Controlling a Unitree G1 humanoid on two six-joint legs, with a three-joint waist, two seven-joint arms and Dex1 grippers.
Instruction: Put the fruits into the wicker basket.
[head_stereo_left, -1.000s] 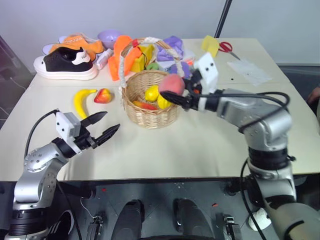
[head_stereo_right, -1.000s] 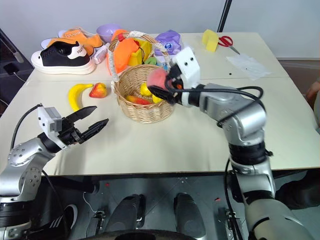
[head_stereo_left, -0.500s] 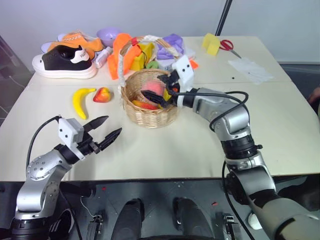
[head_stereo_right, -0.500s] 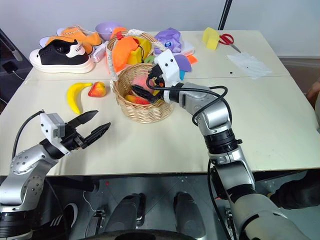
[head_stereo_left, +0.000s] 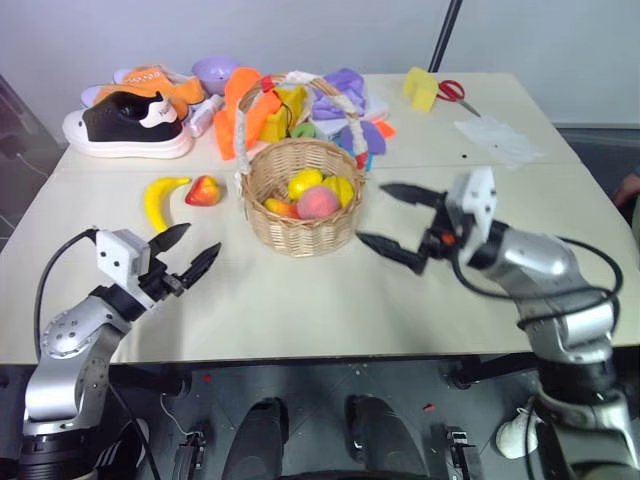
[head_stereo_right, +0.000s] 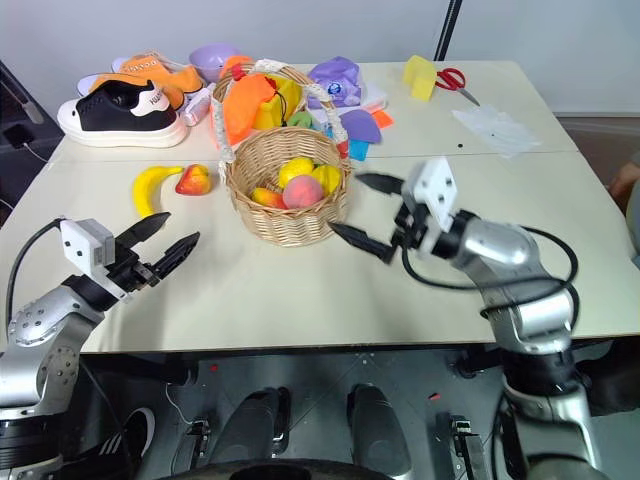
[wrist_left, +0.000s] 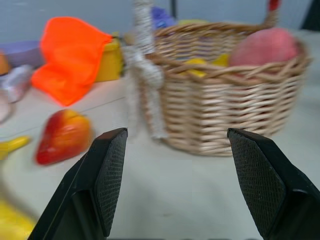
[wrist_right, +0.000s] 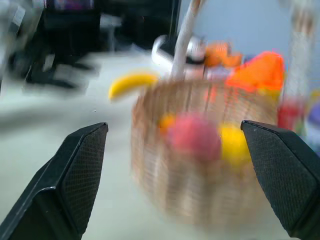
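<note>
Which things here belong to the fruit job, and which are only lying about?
Job: round tan wicker basket; pink-red peach inside it; curved yellow banana; red-and-yellow mango piece.
Lying about: black sneaker; red-handled scissors; purple bowl.

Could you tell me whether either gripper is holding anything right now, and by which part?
Nothing is held. The left gripper and the right gripper are both open and empty; the round pink-red peach lies in the tan woven wicker basket.

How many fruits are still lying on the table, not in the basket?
2: the yellow banana and the red-and-yellow mango beside it, both left of the wicker basket.
</note>
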